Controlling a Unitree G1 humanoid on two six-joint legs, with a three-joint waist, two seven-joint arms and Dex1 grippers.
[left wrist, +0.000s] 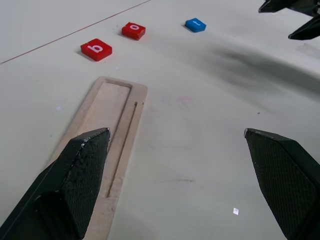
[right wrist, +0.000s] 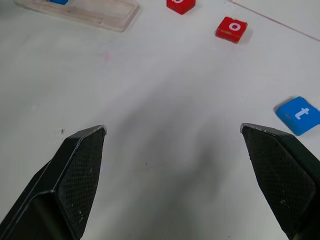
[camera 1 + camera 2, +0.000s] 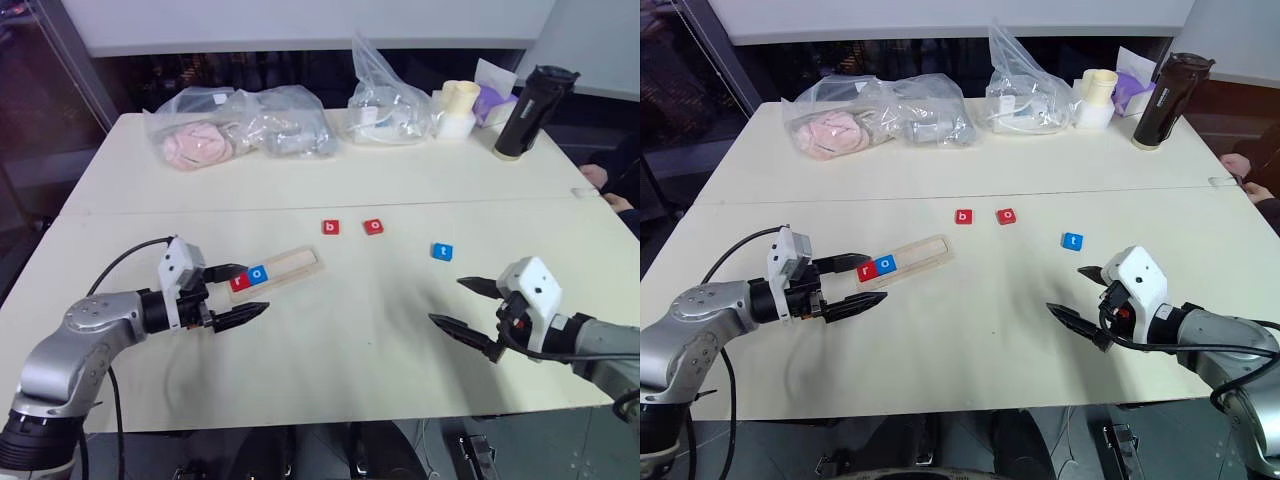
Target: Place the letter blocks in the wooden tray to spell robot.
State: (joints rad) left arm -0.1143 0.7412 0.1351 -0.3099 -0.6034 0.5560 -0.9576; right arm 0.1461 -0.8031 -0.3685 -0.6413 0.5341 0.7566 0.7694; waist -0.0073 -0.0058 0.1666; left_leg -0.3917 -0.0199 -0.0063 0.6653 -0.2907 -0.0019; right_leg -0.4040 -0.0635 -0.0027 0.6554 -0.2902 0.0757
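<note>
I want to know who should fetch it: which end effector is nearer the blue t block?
Right. The right end effector hangs just in front of the blue t block; the left end effector is far across the table, by the wooden tray.

In the left wrist view, the left hand's (image 1: pixel 177 187) near finger (image 1: pixel 75 180) covers the wooden tray's (image 1: pixel 111 107) near end, hiding the seated blocks. In the right wrist view, the frame edge cuts off the tray (image 2: pixel 95 11), one blue block (image 2: pixel 57 1) and one red block (image 2: pixel 180 5). Contents of the plastic bags (image 3: pixel 240 125) are indistinct.
</note>
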